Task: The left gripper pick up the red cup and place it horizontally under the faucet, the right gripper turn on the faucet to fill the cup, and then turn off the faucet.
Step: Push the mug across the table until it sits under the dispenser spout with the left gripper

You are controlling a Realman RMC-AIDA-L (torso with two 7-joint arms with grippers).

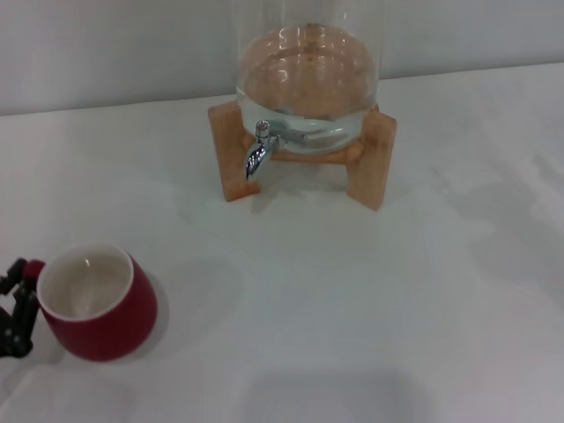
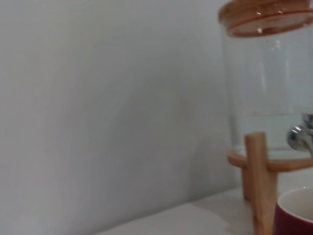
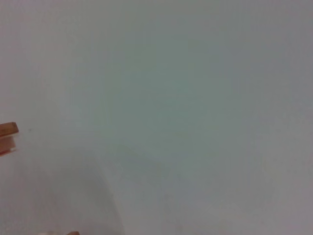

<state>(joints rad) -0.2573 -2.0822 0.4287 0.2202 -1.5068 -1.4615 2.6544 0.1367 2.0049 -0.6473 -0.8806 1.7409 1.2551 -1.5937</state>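
The red cup (image 1: pixel 101 308) stands upright on the white table at the front left, its white inside showing. Its rim also shows in the left wrist view (image 2: pixel 296 215). My left gripper (image 1: pixel 16 308) is at the cup's left side, right by its small red handle, at the edge of the head view. The chrome faucet (image 1: pixel 257 152) points down from the front of the glass jar, far behind and to the right of the cup. It also shows in the left wrist view (image 2: pixel 299 137). My right gripper is out of view.
The glass jar (image 1: pixel 308 70) holds some water and rests on a wooden stand (image 1: pixel 370 167) at the back middle. A wooden lid (image 2: pixel 264 17) tops it. A white wall (image 1: pixel 106 44) rises behind the table.
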